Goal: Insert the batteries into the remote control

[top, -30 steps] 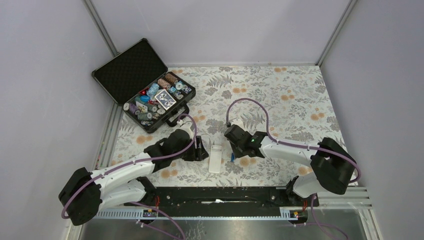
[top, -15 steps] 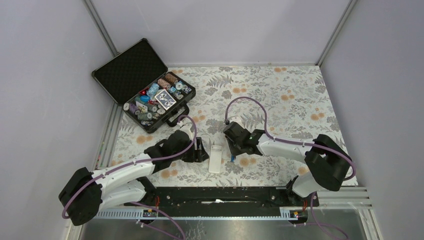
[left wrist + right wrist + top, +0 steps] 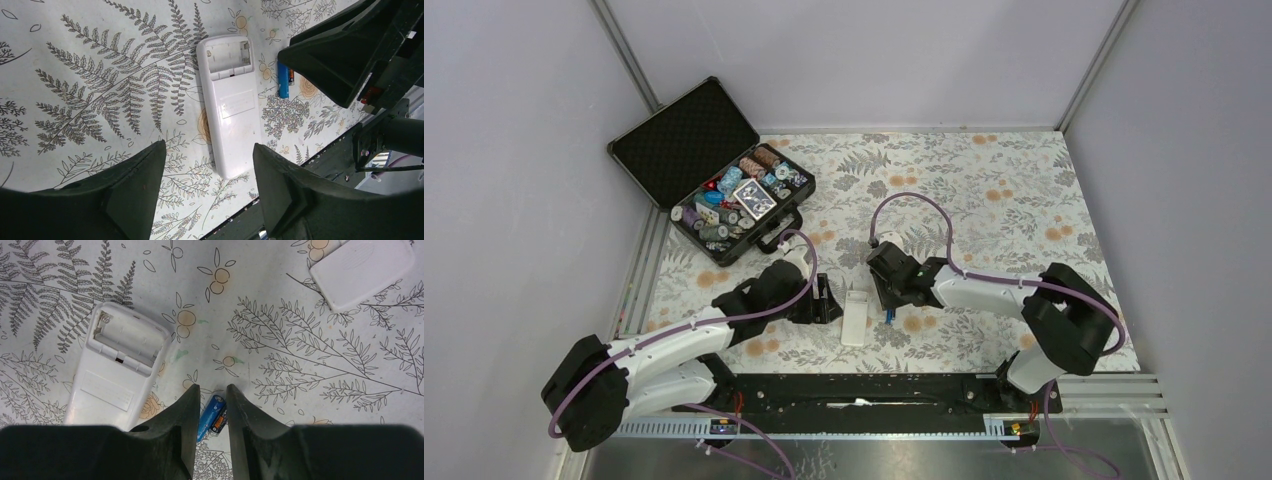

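The white remote control (image 3: 855,318) lies back up on the floral cloth, its battery bay open and empty (image 3: 227,57). The blue battery (image 3: 210,415) and the dark reddish battery (image 3: 220,421) lie side by side on the cloth just right of the remote, also in the left wrist view (image 3: 283,80). My right gripper (image 3: 213,390) is narrowly open, one finger on each side of the two batteries. My left gripper (image 3: 207,195) is open and empty, held above the table just left of the remote. In the top view my left gripper (image 3: 824,300) is left of the remote and my right gripper (image 3: 886,298) is right of it.
A small white cover piece (image 3: 362,270) lies on the cloth right of the batteries. An open black case (image 3: 724,190) of thread spools stands at the back left. A black rail (image 3: 864,390) runs along the table's near edge.
My right gripper has shifted a little left, over the two batteries. The left arm, the remote and the batteries have not moved.
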Controlling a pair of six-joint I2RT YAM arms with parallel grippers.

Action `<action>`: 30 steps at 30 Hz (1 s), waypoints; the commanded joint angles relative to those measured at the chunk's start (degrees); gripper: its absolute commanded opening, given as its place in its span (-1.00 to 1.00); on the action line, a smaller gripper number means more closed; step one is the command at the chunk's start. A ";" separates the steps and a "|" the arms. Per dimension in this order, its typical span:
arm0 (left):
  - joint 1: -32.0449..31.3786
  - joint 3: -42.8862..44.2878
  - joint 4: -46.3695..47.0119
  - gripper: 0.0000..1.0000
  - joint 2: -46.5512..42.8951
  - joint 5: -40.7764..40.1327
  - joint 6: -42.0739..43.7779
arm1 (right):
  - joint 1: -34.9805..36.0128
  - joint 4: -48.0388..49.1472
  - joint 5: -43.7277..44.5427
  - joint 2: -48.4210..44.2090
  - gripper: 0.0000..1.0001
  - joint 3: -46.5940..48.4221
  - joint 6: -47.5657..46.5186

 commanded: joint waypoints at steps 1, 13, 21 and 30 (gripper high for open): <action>0.37 -0.30 2.93 0.37 -0.36 1.10 0.29 | -0.72 1.38 -0.89 1.44 -0.33 1.92 0.69; 0.36 -0.38 3.21 0.41 -0.08 1.46 0.20 | -0.88 1.93 -0.77 2.44 -0.33 0.31 1.18; 0.36 -0.37 3.96 0.43 0.39 2.22 -0.19 | -0.84 1.87 -0.21 -0.09 -0.30 -2.48 2.17; 0.36 -0.14 4.41 0.44 0.65 2.91 -0.50 | -0.79 1.78 -0.33 -2.17 -0.28 -4.66 3.32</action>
